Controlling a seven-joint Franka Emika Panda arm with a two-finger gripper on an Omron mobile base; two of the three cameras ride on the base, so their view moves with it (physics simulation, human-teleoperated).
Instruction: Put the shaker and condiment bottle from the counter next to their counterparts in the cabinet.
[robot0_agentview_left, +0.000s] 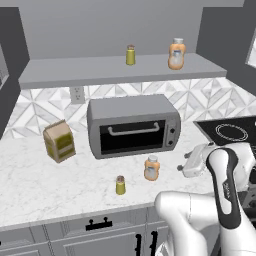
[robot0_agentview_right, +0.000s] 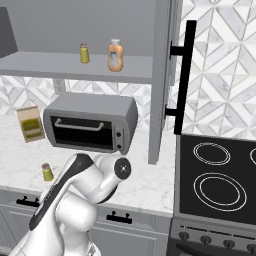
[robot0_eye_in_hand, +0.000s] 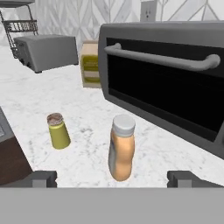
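**Open hand low over the tabletop, bottle dead ahead**

The hand (robot0_eye_in_hand: 112, 178) sits low above the marble tabletop (robot0_agentview_left: 30, 180), its two dark fingertips (robot0_eye_in_hand: 41, 178) spread wide apart and gripping nothing. Straight between them, a little way ahead, stands the condiment bottle (robot0_eye_in_hand: 121, 148), upright, orange with its whitish cap, not touched by either fingertip. From the left base camera the same bottle (robot0_agentview_left: 152, 168) stands near the front edge of the tabletop, just in front of the toaster oven (robot0_agentview_left: 134, 125), with the white wrist close by on its right.

The shaker (robot0_agentview_left: 120, 185) stands upright too, nearer the front edge than the bottle and a short way to its left, apart from it; in the hand's own view the shaker (robot0_eye_in_hand: 58, 131) is left of the bottle.

Up in the cabinet (robot0_agentview_left: 100, 72), the second shaker (robot0_agentview_left: 130, 55) and the second bottle (robot0_agentview_left: 176, 54) stand on the shelf, well apart from each other, the bottle towards the right end.

A green-labelled carton (robot0_agentview_left: 59, 140) stands upright left of the toaster oven, towards the back of the tabletop. Beyond the right edge of the tabletop lies the black stovetop (robot0_agentview_right: 217, 177). A grey toaster (robot0_eye_in_hand: 43, 51) stands further along towards the wall.
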